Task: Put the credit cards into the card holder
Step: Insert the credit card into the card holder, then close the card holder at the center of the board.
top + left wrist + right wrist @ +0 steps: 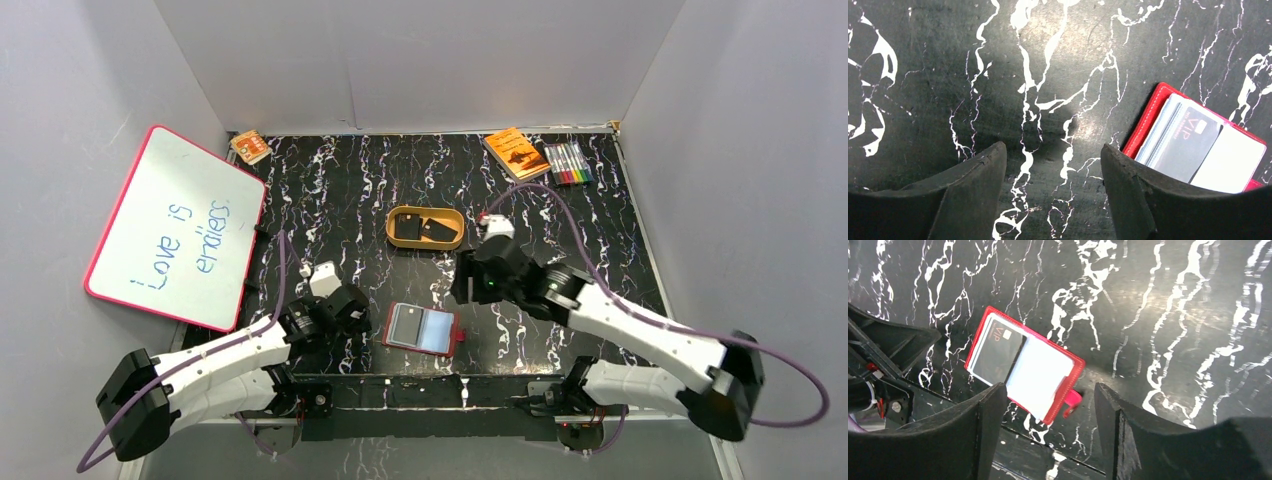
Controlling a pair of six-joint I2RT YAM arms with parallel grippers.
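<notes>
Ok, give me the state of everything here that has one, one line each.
card holder: open, lying flat on the table, snap tab undone.
VIP credit card: tucked into one of the holder's clear pockets.
two credit cards: loose in the tan oval dish.
left tool: open, empty.
right tool: open, empty.
whiteboard: written on.
orange booklet: closed.

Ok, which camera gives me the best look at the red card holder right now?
Right wrist: nearly the whole open card holder shows, with a black VIP card in its pocket and the snap tab. Left wrist catches most of it, partly behind a finger. Top view shows it whole but small.
</notes>
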